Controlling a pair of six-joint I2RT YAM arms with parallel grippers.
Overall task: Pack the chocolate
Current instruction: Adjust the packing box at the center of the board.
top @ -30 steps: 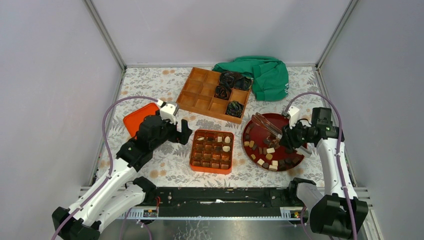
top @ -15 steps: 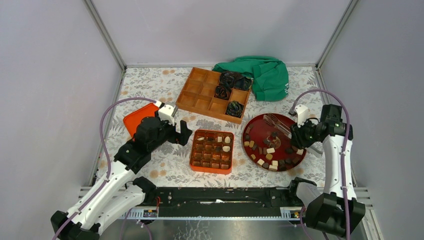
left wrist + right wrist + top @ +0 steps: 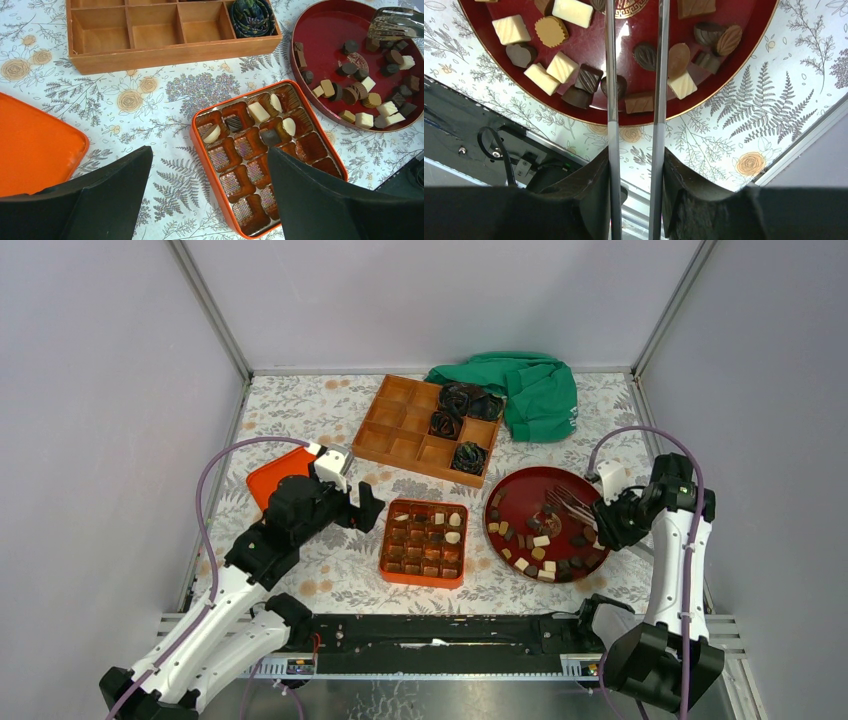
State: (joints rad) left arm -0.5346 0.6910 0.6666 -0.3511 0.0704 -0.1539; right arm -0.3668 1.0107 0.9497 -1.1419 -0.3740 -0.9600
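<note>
Loose chocolate (image 3: 540,545) in dark, tan and cream pieces lies on the round red plate (image 3: 520,478). A few more pieces sit in the far rows of the orange compartment box (image 3: 384,545). My right gripper (image 3: 612,520) is at the plate's right edge, shut on metal tongs (image 3: 572,505) that reach over the plate. The right wrist view shows both tong arms (image 3: 611,75) pinched in the right gripper (image 3: 635,152) above the chocolate (image 3: 561,67). My left gripper (image 3: 365,508) hangs open and empty left of the box; in its own view the left gripper (image 3: 210,150) straddles the box's near left rim (image 3: 200,145).
A wooden divided tray (image 3: 400,425) with black rosette bundles stands behind the box. A green cloth (image 3: 530,390) lies at the back right. The orange lid (image 3: 275,480) rests to the left, partly under my left arm. A black rail (image 3: 440,635) runs along the near edge.
My right arm has drawn back to the right with the tongs, from over the plate's middle to its right edge. My left arm has hardly moved.
</note>
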